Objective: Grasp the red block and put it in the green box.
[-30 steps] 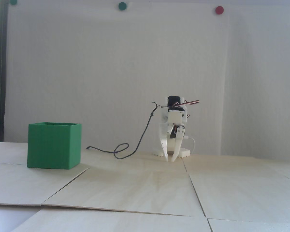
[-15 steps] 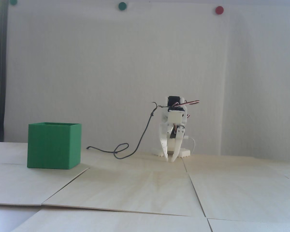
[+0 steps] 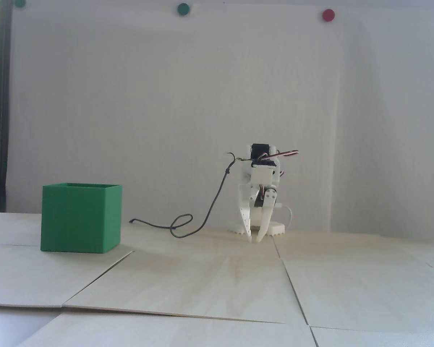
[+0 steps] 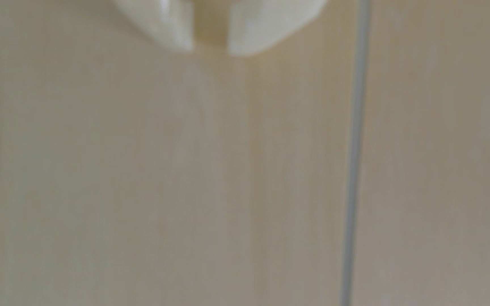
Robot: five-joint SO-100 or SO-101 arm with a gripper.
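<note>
The green box [image 3: 80,218] stands on the pale wooden table [image 3: 209,282] at the left of the fixed view, its open top facing up. The red block shows in neither view. My white arm is folded low at the back centre. Its gripper [image 3: 254,240] points down with the tips just above the table, well to the right of the box. In the wrist view the gripper [image 4: 210,50] shows at the top edge as two blurred white fingertips [image 4: 176,32] with only a narrow slit between them and nothing held; bare wood lies below.
A dark cable [image 3: 202,220] loops on the table between the box and the arm. Seams [image 4: 355,147] run between the wooden panels. A white wall stands behind, with a round red dot [image 3: 328,15] and a green dot [image 3: 183,9].
</note>
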